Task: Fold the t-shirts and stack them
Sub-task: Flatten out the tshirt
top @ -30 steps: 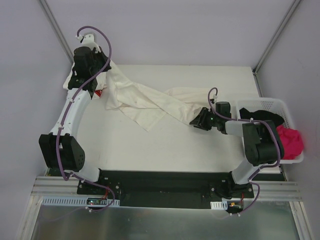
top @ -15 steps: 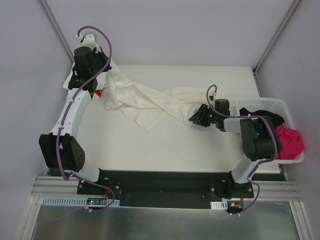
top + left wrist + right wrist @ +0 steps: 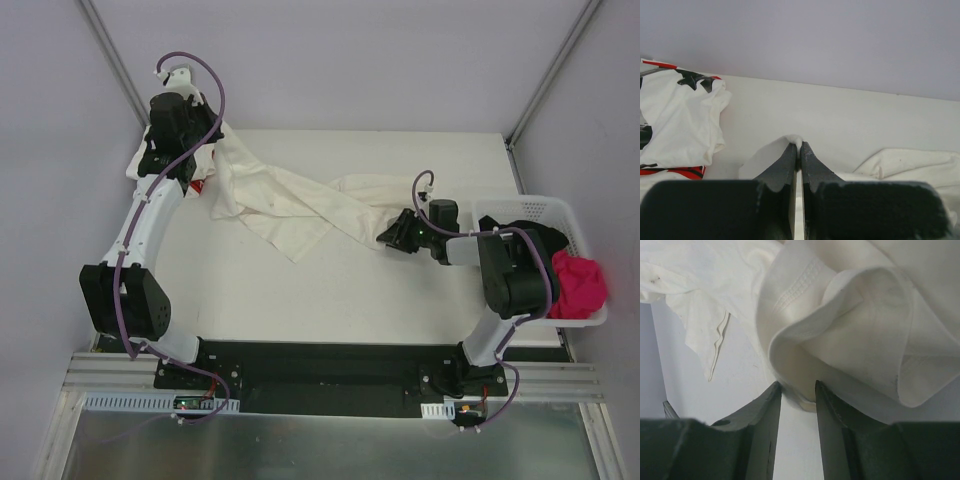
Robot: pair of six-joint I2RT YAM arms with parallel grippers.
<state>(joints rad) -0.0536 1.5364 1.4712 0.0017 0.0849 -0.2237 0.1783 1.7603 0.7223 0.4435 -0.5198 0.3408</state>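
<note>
The cream t-shirt [image 3: 290, 200] is drawn out as a long twisted band. Its long axis runs slantwise from the far-left corner of the counter [image 3: 330, 300] toward the middle of the right edge. At the far-left end a small peak of plain cloth is pinched between the closed jaws of the left claw [image 3: 799, 146]; it is judged to be a corner of that shirt. The other end lies directly ahead of the right claw [image 3: 797, 390], whose jaws are seen parted. A rolled hem [image 3: 850, 340] touches the tips of that claw but is not yet squeezed. The right arm is thus the nearer one to the free end, and a slight advance and a closing would likely be enough. The printed t-shirt [image 3: 680, 115] lies folded in the far-left corner, just beside the left claw. Bare counter is seen along the near edge for spreading. The basket [image 3: 535, 208] at the right edge stands close behind the right arm and could be knocked.
</note>
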